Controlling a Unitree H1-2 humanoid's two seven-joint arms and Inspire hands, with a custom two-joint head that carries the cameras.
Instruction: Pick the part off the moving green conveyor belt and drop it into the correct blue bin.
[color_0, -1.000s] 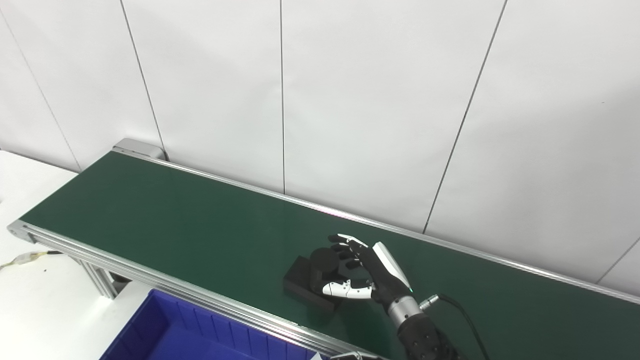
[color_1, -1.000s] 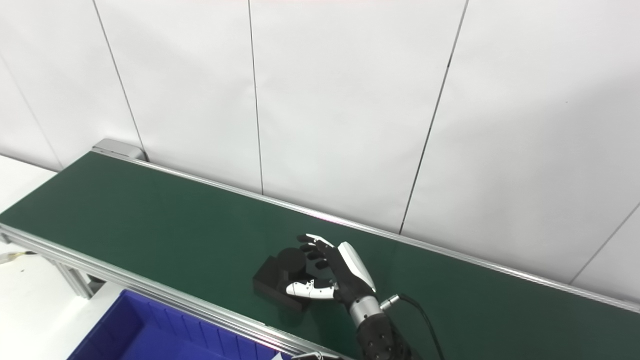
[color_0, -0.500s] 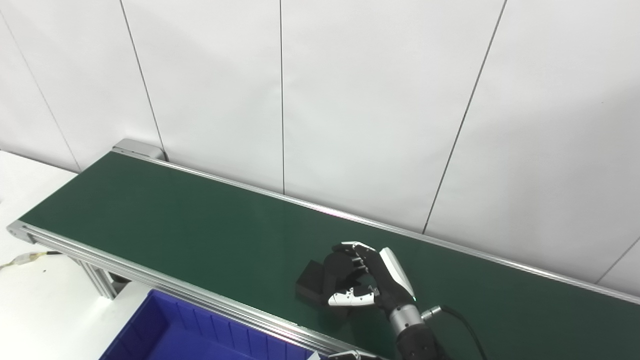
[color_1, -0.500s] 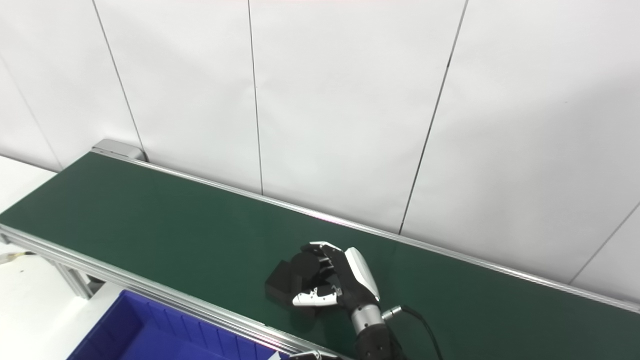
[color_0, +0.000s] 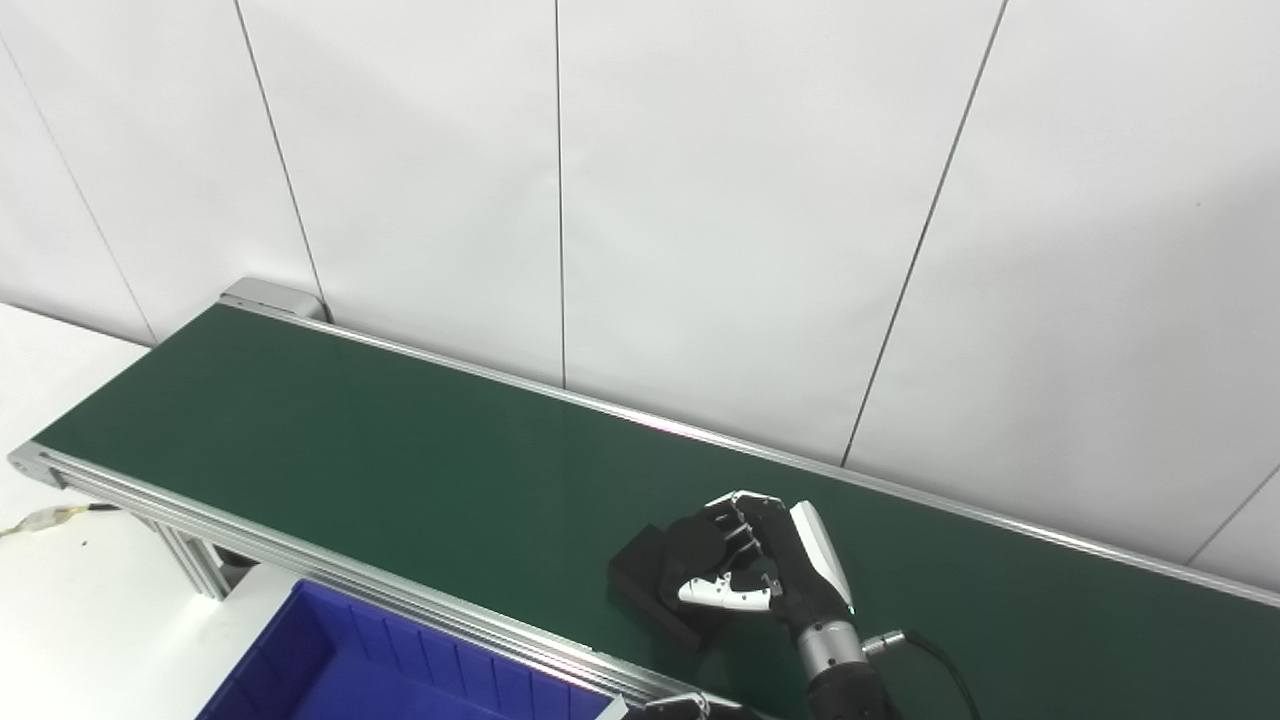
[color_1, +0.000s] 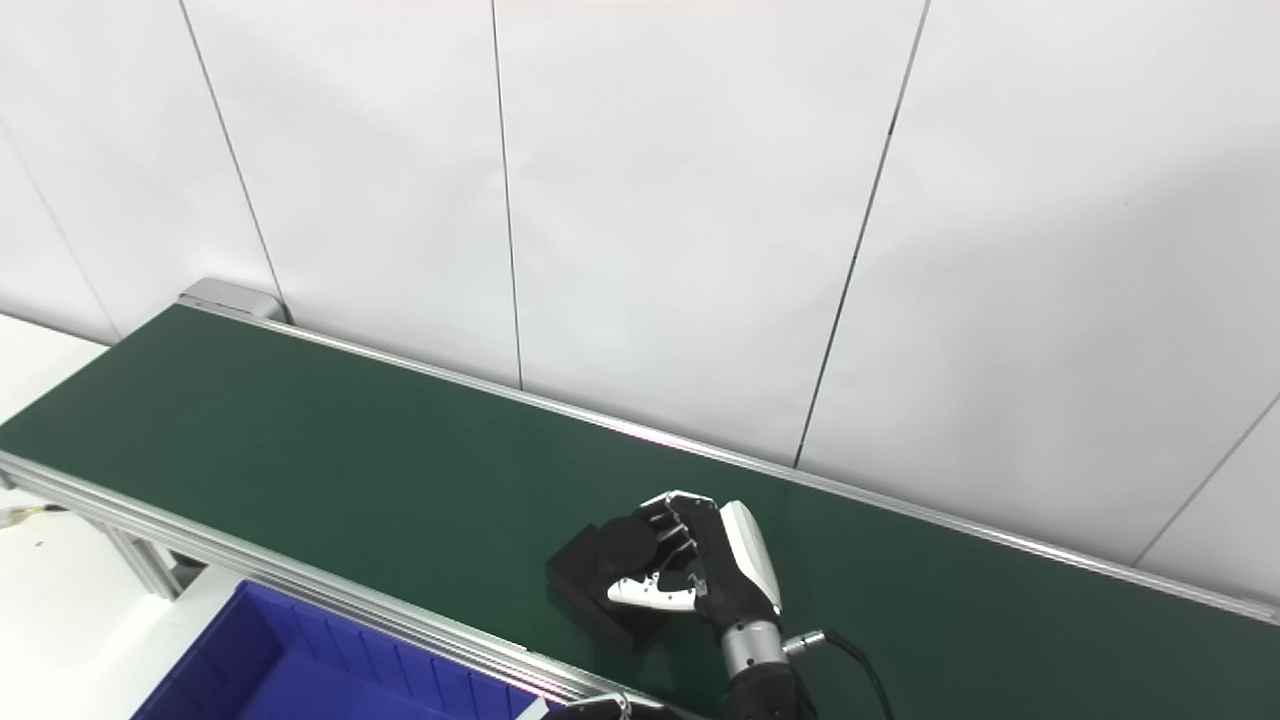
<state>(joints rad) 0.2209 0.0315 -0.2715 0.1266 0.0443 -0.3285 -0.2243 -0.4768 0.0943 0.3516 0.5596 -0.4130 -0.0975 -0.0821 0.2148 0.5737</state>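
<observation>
The right hand (color_0: 765, 565) is being held over the green conveyor belt (color_0: 400, 460), its fingers (color_0: 735, 520) and white-tipped thumb (color_0: 720, 595) curled around a black part (color_0: 665, 580). The part is being grasped at its rounded upper portion, while its blocky base is seen projecting to the left of the hand. Whether the base is touching the belt or is raised just above it cannot be told from either view. A black cable (color_1: 855, 660) is seen leaving the metal wrist and lying across the belt to the right.

The belt is being framed by silver aluminium rails (color_1: 300, 585), running from the upper left to the lower right. Just in front of the near rail, below and to the left of the hand, a blue bin (color_0: 380, 670) is being shown only in part, with its ribbed inner wall visible. Behind the belt a white panelled wall (color_0: 700, 200) is standing, and at the far left a white table (color_0: 60, 600) is seen with a cable connector (color_0: 45, 518) lying on it. The left hand is being shown only in part at the bottom edge of both views.
</observation>
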